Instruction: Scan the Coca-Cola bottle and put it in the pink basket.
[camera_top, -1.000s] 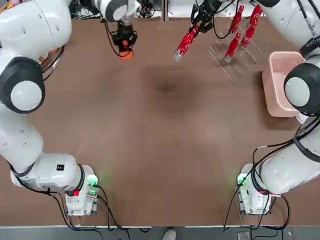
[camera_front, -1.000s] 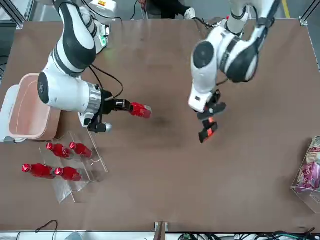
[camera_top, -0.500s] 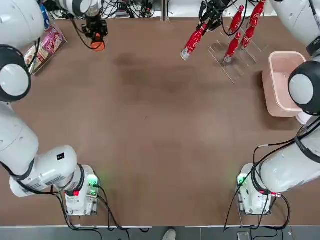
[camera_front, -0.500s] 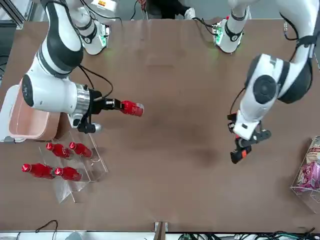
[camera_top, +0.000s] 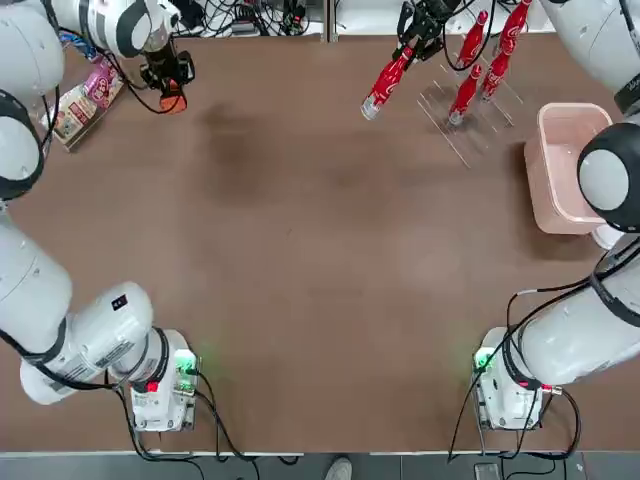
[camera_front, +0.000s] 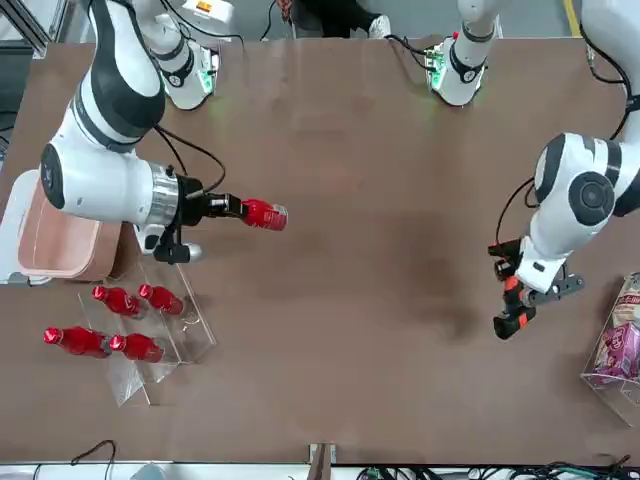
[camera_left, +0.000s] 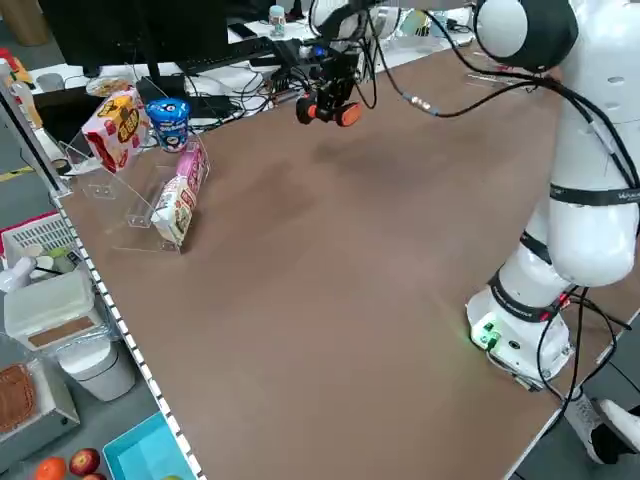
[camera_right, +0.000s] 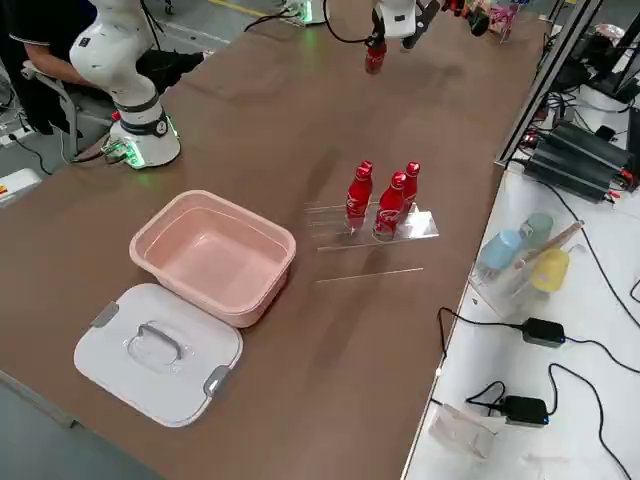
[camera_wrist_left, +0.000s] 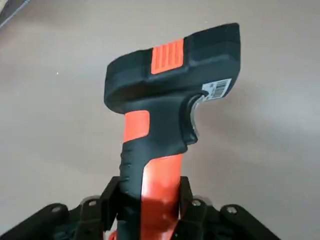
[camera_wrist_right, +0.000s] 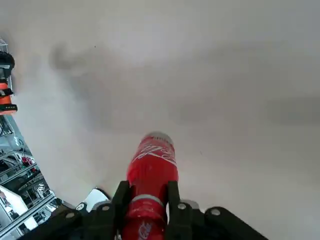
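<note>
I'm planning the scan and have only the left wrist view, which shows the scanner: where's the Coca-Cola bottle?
Observer: Gripped in the right pincer, the Coca-Cola bottle is held out over the table's far right part.
Operator: And where's my scanner on the table?
Observer: The left pincer has the scanner over the far left part, well apart from the bottle.
Operator: Anything in the pink basket?
Observer: No, the pink basket has nothing inside.

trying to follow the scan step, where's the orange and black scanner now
In the front view, the scanner is at the right, in the left gripper, beside the clear rack of snack bags.
</note>
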